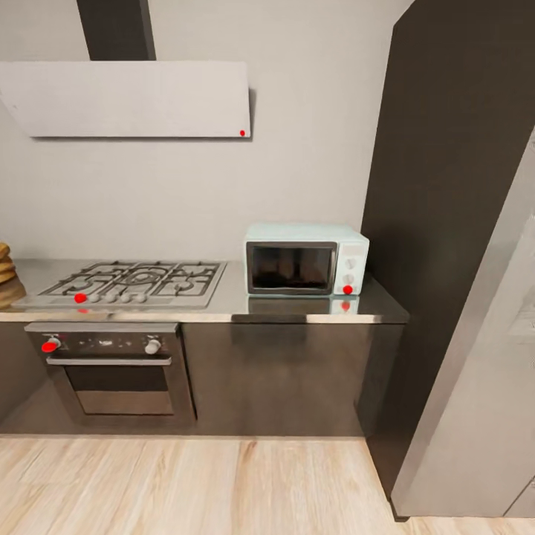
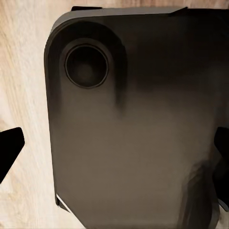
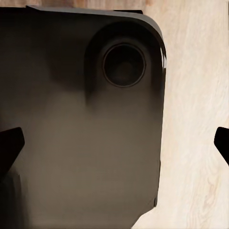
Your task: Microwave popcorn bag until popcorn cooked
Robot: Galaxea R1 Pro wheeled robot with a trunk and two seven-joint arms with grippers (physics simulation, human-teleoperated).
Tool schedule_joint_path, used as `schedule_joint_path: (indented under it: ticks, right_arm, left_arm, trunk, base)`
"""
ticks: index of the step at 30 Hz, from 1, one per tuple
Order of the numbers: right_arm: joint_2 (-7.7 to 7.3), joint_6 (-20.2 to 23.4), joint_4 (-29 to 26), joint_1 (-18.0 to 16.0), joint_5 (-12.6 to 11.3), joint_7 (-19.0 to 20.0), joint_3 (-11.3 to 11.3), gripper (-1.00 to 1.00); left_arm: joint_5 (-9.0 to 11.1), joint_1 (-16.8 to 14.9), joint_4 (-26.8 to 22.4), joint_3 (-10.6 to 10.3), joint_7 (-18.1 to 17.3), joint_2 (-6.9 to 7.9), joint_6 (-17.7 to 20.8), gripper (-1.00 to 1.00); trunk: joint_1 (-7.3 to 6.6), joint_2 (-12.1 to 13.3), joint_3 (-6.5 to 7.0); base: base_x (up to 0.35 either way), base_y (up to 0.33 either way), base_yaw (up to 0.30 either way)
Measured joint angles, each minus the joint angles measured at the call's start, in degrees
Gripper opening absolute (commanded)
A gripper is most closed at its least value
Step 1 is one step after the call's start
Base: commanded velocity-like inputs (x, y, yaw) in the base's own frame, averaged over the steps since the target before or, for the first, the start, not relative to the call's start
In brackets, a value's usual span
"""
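Note:
The pale mint-blue microwave [image 1: 306,259] stands on the glossy grey countertop [image 1: 230,301], against the wall and right of the gas hob; its dark glass door is shut. At the picture's left edge a tan-brown folded shape [image 1: 4,263] sits on the countertop, cut off by the frame; it looks like the popcorn bag. My left gripper [image 2: 114,150] is open, its dark fingertips [image 2: 9,149] far apart above my own dark base. My right gripper [image 3: 117,145] is open the same way, with nothing between its fingers. No popcorn is visible.
A steel gas hob [image 1: 134,281] lies left of the microwave, with the oven [image 1: 111,369] below it and a white hood [image 1: 130,99] above. A tall dark cabinet [image 1: 446,223] rises at the right. Pale wood floor [image 1: 186,483] lies between me and the cabinets.

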Motion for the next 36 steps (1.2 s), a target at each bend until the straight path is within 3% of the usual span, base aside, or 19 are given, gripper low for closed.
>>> schedule_joint_path:
  ticks: [10,36]
  right_arm:
    - [0.01,0.0,0.0,0.0,0.2,0.0,0.0,1.00]
    - [0.00,0.0,0.0,0.0,0.5,0.0,0.2,1.00]
  left_arm:
    - [0.0,0.0,0.0,0.0,0.0,-0.06,0.0,1.00]
    - [0.0,0.0,0.0,0.0,0.0,0.01,0.0,1.00]
  trunk:
    - [0.03,0.0,0.00]
    - [0.03,0.0,0.00]
  base:
    - [0.025,0.001,-0.202]
    - [0.085,-0.044,-0.003]
